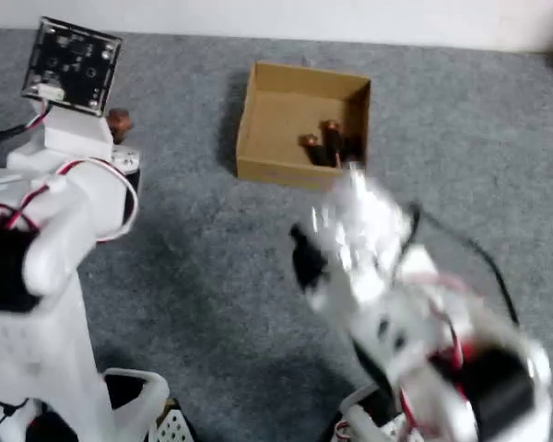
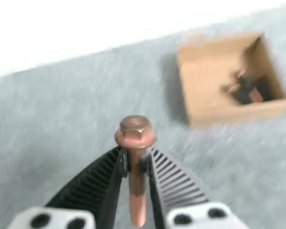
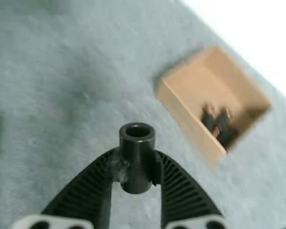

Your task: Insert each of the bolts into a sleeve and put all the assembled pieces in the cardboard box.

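left tool (image 2: 136, 157) clamps a copper bolt (image 2: 135, 136), right tool (image 3: 137, 160) a black sleeve (image 3: 137, 143); any tilt as they meet could jam or dislodge the bolt.

The bolt (image 2: 135, 137) is shiny copper, the sleeve (image 3: 137, 160) black, the box (image 1: 286, 171) plain tan, the desk (image 1: 212, 276) a mottled grey.

A copper bolt (image 2: 136, 183) is sticking head-first out of the left gripper (image 2: 135, 153), a black sleeve (image 3: 137, 160) is sitting in the right gripper (image 3: 136, 156), and three assembled pieces (image 1: 324, 143) are lying in the open box (image 1: 276, 170)
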Tool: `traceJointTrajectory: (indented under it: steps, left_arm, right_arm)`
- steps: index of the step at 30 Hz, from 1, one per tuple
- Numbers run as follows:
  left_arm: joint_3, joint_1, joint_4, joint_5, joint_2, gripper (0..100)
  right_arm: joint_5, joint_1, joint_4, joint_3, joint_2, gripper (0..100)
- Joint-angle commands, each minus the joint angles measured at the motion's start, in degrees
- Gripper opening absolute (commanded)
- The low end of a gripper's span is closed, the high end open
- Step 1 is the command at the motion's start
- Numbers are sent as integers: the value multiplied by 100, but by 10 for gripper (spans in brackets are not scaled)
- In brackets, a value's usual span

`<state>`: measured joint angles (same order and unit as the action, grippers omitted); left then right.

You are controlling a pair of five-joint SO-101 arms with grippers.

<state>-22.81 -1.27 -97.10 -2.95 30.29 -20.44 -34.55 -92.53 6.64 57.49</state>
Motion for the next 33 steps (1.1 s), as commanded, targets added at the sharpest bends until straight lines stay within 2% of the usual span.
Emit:
traceJointTrajectory:
  steps: [1,6,9,12,14,17,22,25,29,33]
  left_arm:
    - [-778,-505,202,1055,31,5]
    - [-1842,-1068,352,2356,40,5]
    - [-2299,-1499,211,2681,48,5]
    - [-2255,-2018,-105,2708,224,5]
    - [-1956,-2343,-193,2690,418,4]
    - [-1121,-2457,-185,2637,919,4]
    - [1077,-2431,-158,1873,2492,4]
    - [2589,-2440,501,1837,3609,4]
    - [4760,-2431,1987,1837,4514,4]
    - [5552,-2475,3516,1881,4576,5]
  right_arm:
    - [70,-365,1305,2158,2097,6]
    - [70,-365,2114,3925,3776,6]
    - [70,-356,2396,4321,4453,6]
    - [79,-154,2651,4549,4796,6]
    - [79,-4,2809,4681,4778,6]
    - [264,4,3029,4769,4778,6]
    - [800,-66,3187,4778,4778,6]
    - [791,-514,3160,5068,4778,6]
    - [791,-787,3187,5420,4778,6]
    - [809,-796,3187,5552,4778,6]
